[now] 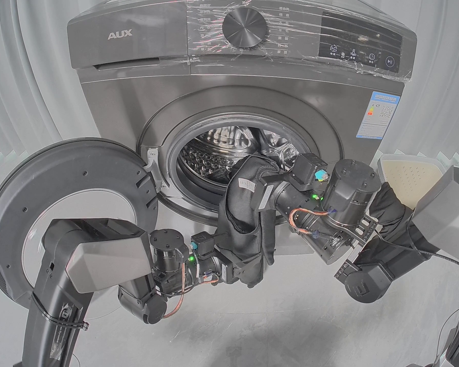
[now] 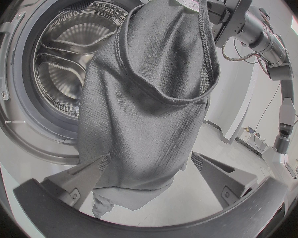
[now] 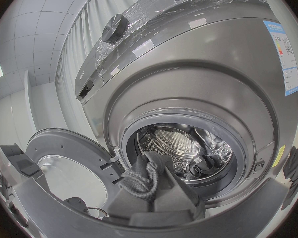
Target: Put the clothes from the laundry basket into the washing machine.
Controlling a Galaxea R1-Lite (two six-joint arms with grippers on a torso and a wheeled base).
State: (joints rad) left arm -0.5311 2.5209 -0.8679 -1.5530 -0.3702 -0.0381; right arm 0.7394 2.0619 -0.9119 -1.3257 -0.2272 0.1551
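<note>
Front-loading washing machine (image 1: 239, 93) in brushed grey metal, directly ahead of you, with its round door (image 1: 76, 166) swung wide to the left and the perforated steel drum (image 1: 209, 154) exposed. Markings you can locate: a maker's badge (image 1: 120, 34) at upper left, rows of small characters around the ribbed round dial (image 1: 244, 27), and a blue-and-white label sticker (image 1: 378, 114) with a coloured bar scale at upper right. Crinkled clear plastic film (image 1: 290, 24) covers the control panel (image 1: 362, 42). Your right end effector (image 3: 152, 195) is clenched on the upper edge of a dark knit garment (image 1: 247, 215), holding it at the near lower lip of the drum mouth. The cloth has a fine mesh texture, a stitched hem and a small white tag (image 2: 187, 0) near the top, and it hangs in a loose fold in front of the opening. Your left end effector (image 2: 149, 156) sits below it, released, its fingers (image 2: 79, 182) spread wide with the garment's lower end draping between them. A second dark piece (image 3: 198, 166), also tagged in white, lies inside the drum. At the right, a pale perforated laundry basket (image 1: 410, 177) carries dark cloth (image 1: 392, 215) over its rim, partly hidden by your right arm (image 1: 352, 189). A pleated grey curtain (image 1: 25, 77) hangs behind, and a smooth pale floor (image 1: 270, 322) lies below.
</note>
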